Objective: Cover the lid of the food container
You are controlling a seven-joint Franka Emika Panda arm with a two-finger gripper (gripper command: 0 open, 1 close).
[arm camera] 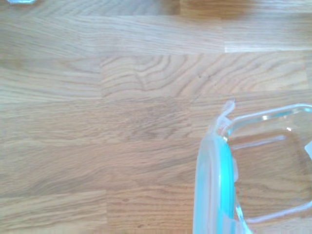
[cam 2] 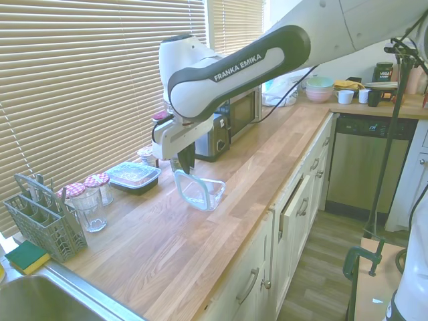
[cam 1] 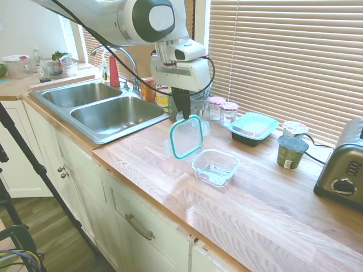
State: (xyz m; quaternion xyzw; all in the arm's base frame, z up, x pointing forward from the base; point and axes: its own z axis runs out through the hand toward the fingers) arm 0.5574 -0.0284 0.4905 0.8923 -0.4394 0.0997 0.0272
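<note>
My gripper (cam 1: 182,113) is shut on the top edge of the lid (cam 1: 186,137), a clear square with a teal rim that hangs upright above the wooden counter. The food container (cam 1: 215,166), a small clear glass dish, sits on the counter just right of and below the hanging lid. From the other side the lid (cam 2: 187,187) hangs right beside the container (cam 2: 206,192), under the gripper (cam 2: 186,162). In the wrist view the lid (arm camera: 214,180) shows edge-on, with the container (arm camera: 273,156) behind it.
A black tray with a teal top (cam 1: 253,128) and small jars (cam 1: 228,112) stand behind the container. A green cup (cam 1: 292,151) and a toaster (cam 1: 345,168) are to the right, the double sink (cam 1: 102,107) to the left. A cutlery rack (cam 2: 41,217) stands near the sink.
</note>
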